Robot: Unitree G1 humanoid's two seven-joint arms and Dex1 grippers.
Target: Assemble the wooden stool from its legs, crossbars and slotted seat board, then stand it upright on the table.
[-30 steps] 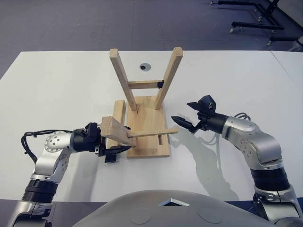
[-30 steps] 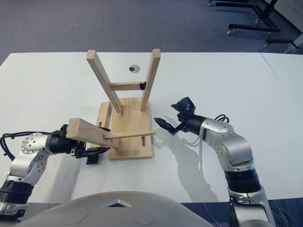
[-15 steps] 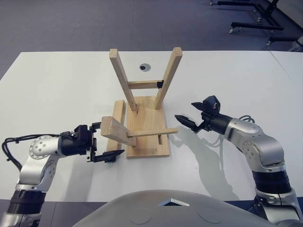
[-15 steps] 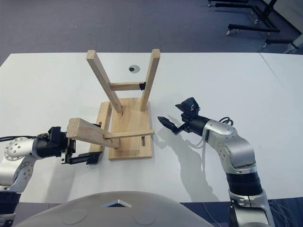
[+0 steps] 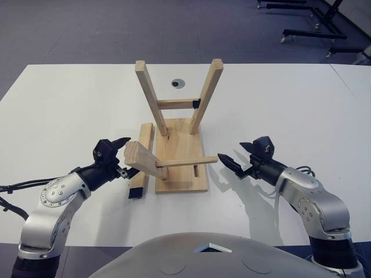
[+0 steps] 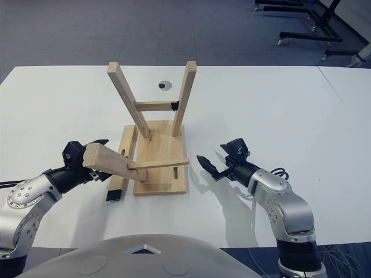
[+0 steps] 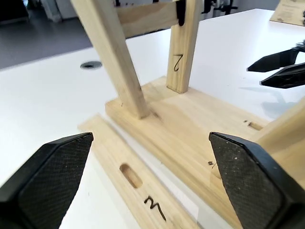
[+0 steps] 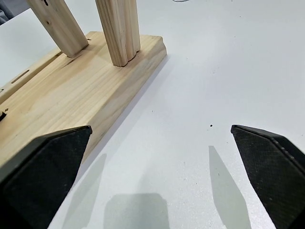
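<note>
Seat board [image 5: 183, 179] bears three upright legs [image 5: 152, 98], two crossbars [image 5: 174, 103].

1 seat board [image 5: 184, 176]. 4 legs: far-left leg [image 5: 151, 98], far-right leg and near-left leg upright in the board, flat leg [image 5: 145, 136] lying on the table beside the board. 2 crossbars: upper crossbar [image 5: 174, 103] between the far pair, thin crossbar [image 5: 188, 161] in the near-left leg. 2 grippers: left gripper [image 5: 124, 155], right gripper [image 5: 230, 149]. 1 table [image 5: 69, 104], 1 round hole [image 5: 178, 83] in it.
</note>
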